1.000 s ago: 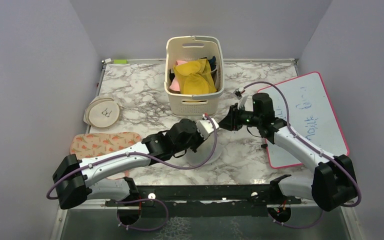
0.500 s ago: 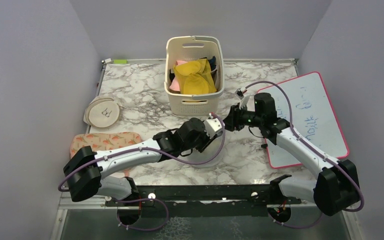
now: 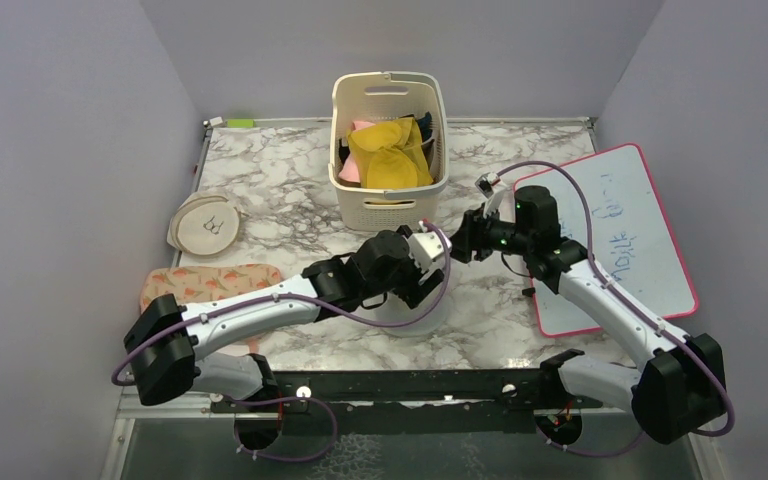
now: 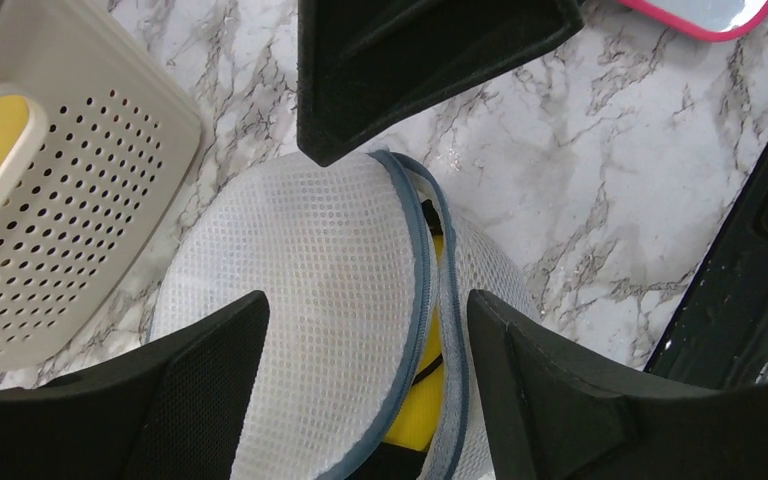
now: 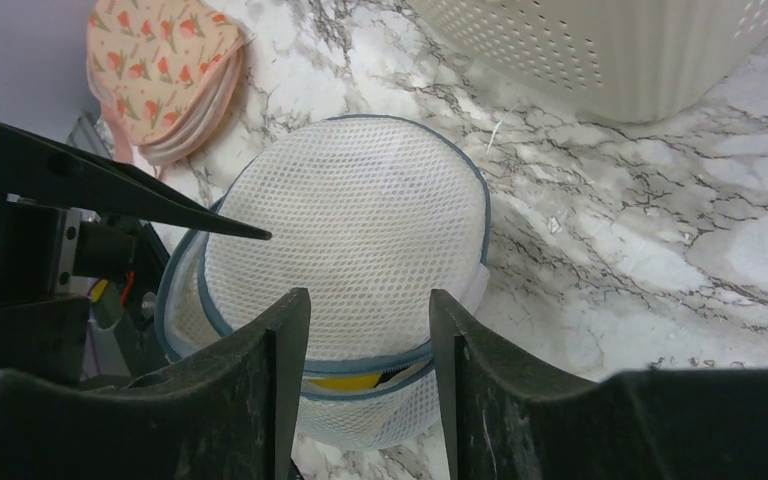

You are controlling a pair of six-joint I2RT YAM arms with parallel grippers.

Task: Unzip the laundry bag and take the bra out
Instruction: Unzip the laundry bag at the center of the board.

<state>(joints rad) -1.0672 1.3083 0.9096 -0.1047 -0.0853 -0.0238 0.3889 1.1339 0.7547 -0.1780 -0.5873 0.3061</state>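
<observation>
The left gripper [image 4: 360, 302] has its fingers well apart and holds nothing. In its own view they frame the domed top of the laundry bag [image 5: 360, 220]. The right gripper [image 5: 367, 298] is also parted and empty, its fingers either side of the same bag. Whether either one touches the mesh cannot be told.

The bag sits on the marble table [image 3: 290, 170] at the centre of the overhead view, just below the basket [image 3: 390, 208] and mostly hidden under the left arm. Its lid is lifted along one side. In the gap under the blue-grey zip trim [image 4: 422, 290] show a yellow cloth [image 4: 415, 405] and a dark bit too small to identify.

A floral pad [image 5: 165, 70] lies at the upper left of the right wrist view.
</observation>
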